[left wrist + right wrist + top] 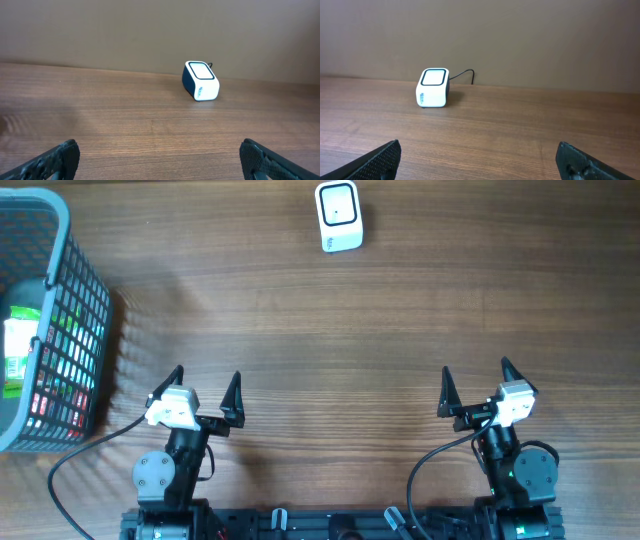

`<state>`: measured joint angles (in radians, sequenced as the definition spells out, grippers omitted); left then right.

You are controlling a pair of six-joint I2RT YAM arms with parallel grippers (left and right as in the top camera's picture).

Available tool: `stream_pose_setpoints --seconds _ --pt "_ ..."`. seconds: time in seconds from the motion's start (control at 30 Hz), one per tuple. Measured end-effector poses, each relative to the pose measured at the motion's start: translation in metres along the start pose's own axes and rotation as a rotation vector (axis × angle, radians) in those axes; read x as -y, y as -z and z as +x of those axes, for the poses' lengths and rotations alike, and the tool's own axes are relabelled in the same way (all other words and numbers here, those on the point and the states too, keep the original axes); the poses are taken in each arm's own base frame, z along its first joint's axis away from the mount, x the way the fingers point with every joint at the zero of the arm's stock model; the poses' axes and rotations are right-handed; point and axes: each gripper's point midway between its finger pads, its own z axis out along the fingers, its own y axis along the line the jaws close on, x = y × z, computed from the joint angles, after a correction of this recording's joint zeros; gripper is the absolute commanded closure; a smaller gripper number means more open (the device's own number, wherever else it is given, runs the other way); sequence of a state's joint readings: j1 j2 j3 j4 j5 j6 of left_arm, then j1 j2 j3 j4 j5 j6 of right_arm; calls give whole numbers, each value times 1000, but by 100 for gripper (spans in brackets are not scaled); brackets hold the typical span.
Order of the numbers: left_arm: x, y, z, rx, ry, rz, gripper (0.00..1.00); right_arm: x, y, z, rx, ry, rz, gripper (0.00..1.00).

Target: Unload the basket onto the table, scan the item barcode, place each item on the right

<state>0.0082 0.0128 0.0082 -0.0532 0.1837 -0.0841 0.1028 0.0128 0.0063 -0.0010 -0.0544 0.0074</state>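
At the counter's near edge: both your arms sit parked, well apart from everything, so nothing is blocked yet.
Left fingers point(205, 388): spread fully wide and empty, ready to reach for the basket.
Right fingers point(475, 386): equally wide, holding nothing.
Basket point(70, 290): it stands at the counter's left edge; the items point(20, 350) to scan lie inside it, green and red packs behind the mesh, so you must lift one out first.
Scanner point(338, 216): it rests near the far edge, middle of the counter, window facing up, so a barcode likely has to be presented face down above it.
Step in hand: not yet begun, I judge.
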Motion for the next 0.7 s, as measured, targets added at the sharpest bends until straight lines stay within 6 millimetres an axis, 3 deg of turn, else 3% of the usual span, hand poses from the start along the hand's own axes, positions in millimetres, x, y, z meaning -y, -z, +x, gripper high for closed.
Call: stream_pose_setpoints --seconds 0.23,0.33,0.4,0.57,0.6,0.7 --pt "1 1 1 -11 7 3 0 0 0 0 0 0 0 0" --pt "10 16 -8 -125 59 12 0 0 0 0 0 0 0 0" --pt "24 34 -40 -162 80 39 0 0 0 0 0 0 0 0" --pt "64 83 -154 -301 126 91 0 0 0 0 0 0 0 0" --pt "70 86 -176 -348 135 95 0 0 0 0 0 0 0 0" --pt "81 88 -212 -560 174 94 0 0 0 0 -1 0 0 0"
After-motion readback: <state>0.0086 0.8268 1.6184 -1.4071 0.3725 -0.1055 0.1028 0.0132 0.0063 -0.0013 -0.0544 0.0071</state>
